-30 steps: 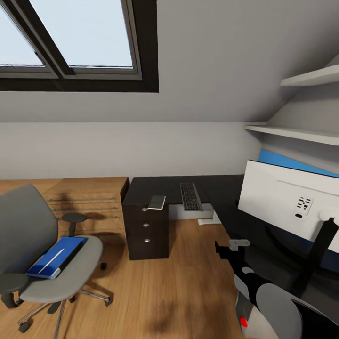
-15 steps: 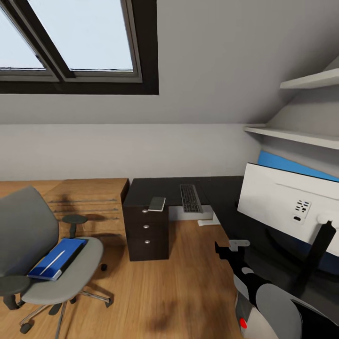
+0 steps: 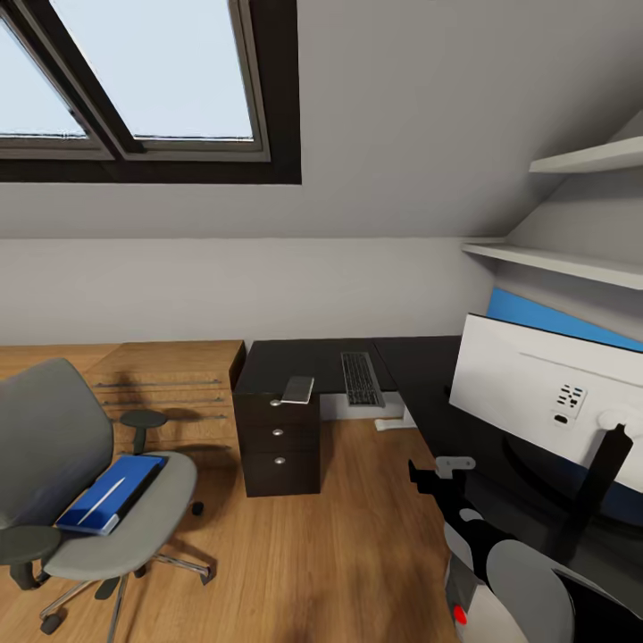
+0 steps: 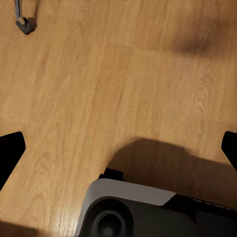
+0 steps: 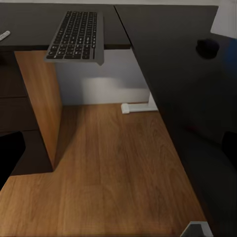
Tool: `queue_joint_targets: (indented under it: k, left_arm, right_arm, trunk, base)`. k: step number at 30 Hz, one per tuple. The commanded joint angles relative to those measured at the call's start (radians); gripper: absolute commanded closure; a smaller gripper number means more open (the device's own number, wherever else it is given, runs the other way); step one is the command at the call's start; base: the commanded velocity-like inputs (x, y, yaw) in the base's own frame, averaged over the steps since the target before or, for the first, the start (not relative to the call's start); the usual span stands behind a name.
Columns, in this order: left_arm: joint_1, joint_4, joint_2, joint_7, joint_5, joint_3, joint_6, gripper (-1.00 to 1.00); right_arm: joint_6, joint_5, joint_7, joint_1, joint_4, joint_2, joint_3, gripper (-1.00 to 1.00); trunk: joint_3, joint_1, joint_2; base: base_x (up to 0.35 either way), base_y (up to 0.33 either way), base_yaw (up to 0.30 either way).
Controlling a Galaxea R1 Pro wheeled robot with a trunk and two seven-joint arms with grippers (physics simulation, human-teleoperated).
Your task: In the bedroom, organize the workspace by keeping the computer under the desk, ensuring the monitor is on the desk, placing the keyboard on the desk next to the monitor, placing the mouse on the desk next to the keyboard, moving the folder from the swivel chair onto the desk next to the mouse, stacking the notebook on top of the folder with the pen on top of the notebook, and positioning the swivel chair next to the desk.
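Wood floor, swivel chair with folder, desk, keyboard, both grippers' spread unclear

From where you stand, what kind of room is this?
Probably an attic home office or study: a skylight window set in a sloping ceiling, an L-shaped black desk with a keyboard and monitor, and a grey swivel chair on the wood floor.

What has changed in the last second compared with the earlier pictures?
Only the camera moved: the whole head view slid slightly, so nothing itself shifted. Nothing was grasped or released. The folder lies on the chair as before, the keyboard and monitor stand on the desk, and the right arm holds its pose.
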Motion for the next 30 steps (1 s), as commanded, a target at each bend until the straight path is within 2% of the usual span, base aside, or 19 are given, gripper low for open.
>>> queue_joint_targets:
  k: [1,6,12,17,22,30]
  left_arm:
    - [0.000,-0.002,0.003,0.000,0.015,-0.002,-0.002,-1.00]
    - [0.001,-0.002,0.006,-0.002,0.026,-0.001,-0.004,-1.00]
    - [0.001,-0.002,0.007,-0.002,0.029,0.000,-0.011,-1.00]
    - [0.001,-0.001,0.008,-0.002,0.030,0.002,-0.045,-1.00]
    - [0.000,0.002,0.008,-0.002,0.029,0.002,-0.058,-1.00]
    - [0.000,0.003,0.007,-0.005,0.028,0.000,-0.060,-1.00]
  right_arm:
    - [-0.003,0.009,-0.001,-0.001,0.000,0.000,-0.009,-1.00]
    - [-0.002,0.009,-0.001,-0.001,-0.001,0.000,-0.009,-1.00]
    - [-0.002,0.009,-0.002,-0.001,-0.002,0.000,-0.009,-1.00]
    - [-0.007,0.009,-0.012,-0.001,-0.003,0.001,-0.010,-1.00]
    - [-0.010,0.009,-0.045,-0.001,-0.004,0.000,-0.011,-1.00]
    - [-0.015,0.010,-0.048,-0.001,-0.002,-0.001,-0.008,-1.00]
  trunk:
    - [0.002,-0.004,0.006]
    - [0.018,-0.023,0.041]
    - [0.018,-0.023,0.041]
    - [0.018,-0.023,0.041]
    - [0.018,-0.023,0.041]
    - [0.018,-0.023,0.041]
  base:
    - [0.000,0.000,0.000]
    - [0.000,0.000,0.000]
    - [0.000,0.000,0.000]
    - [0.009,0.000,0.000]
    - [0.204,0.000,0.000]
    - [0.314,0.000,0.000]
